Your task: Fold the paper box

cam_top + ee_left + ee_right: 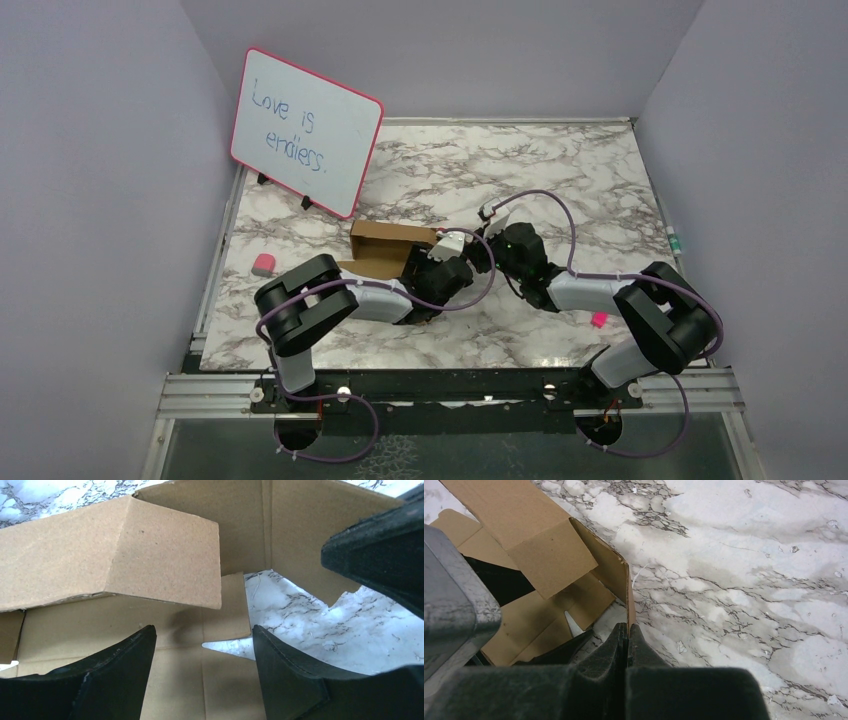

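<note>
1. the plain brown corrugated cardboard paper box (pixel 383 248) lies partly folded on the white-and-grey marbled table (pixel 560 170), about mid-table and left of centre, just in front of the pink-framed whiteboard (pixel 305 130) with blue handwriting.
2. in the left wrist view, one long flap (pixel 125 555) stands raised and bent over the flat base, and a notched panel rises behind it.
3. the left gripper (pixel 202 650) hovers low over the base of the box, its black fingers (pixel 115 680) spread well apart with nothing between them.
4. the right gripper (pixel 626 642) has its fingers pressed tightly together, the tips right at the lower edge of an upright end flap (pixel 616 572); whether they pinch it cannot be told.
5. from above, both grippers meet at the box's right end, close together.
6. a small pink block (pixel 263 265) sits near the table's left edge, left of the box.
</note>
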Controlling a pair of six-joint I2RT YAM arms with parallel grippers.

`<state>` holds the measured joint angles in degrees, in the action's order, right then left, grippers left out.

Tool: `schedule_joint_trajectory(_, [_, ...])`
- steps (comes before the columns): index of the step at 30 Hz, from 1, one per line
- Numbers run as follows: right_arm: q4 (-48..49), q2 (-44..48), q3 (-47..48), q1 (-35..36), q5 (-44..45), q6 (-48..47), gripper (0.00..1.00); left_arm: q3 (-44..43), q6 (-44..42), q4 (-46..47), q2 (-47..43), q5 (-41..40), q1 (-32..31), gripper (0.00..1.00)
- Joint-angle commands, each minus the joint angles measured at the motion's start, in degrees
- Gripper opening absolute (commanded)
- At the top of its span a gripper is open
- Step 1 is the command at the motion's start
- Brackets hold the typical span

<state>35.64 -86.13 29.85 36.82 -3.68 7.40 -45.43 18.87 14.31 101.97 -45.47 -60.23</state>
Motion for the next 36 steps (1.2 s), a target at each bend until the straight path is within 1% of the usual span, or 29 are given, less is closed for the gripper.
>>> schedule_joint_trajectory(1, [-0.1, -0.3, 0.3, 0.4, -0.1, -1.3, 0.01, -0.9, -1.3, 3.5, 0.6, -3.3, 0.7, 0.69])
schedule_joint_trajectory(7, [-0.3, 0.2, 0.1, 0.4, -0.5, -2.5, 0.01, 0.3, -0.5, 4.4, -1.1, -3.1, 1.7, 0.57])
schedule_joint_trajectory(11, [-0.3, 0.1, 0.3, 0.4, -1.2, -2.8, 0.01, 1.2, 0.1, 4.8, -2.7, -2.4, 2.3, 0.53])
schedule_joint_trajectory(20, [-0.4, 0.8, 0.1, 0.4, -2.1, -3.4, 0.01, 4.7, 3.5, 6.5, -5.3, 2.6, 5.7, 0.52])
schedule_joint_trajectory(29, [-0.3, 0.8, 0.4, 0.4, -6.7, -4.0, 0.02, 9.1, 6.2, 10.4, -7.0, 9.3, 8.8, 0.52])
schedule_joint_trajectory(32, [-0.4, 0.8, 0.6, 0.4, -9.5, -4.6, 0.04, 10.8, 7.6, 12.0, -7.0, 11.7, 9.9, 0.52])
schedule_joint_trajectory(36, [0.6, 0.0, 0.7, 0.4, -14.7, -4.8, 0.07, 12.5, 8.7, 13.2, -6.8, 12.9, 10.5, 0.52])
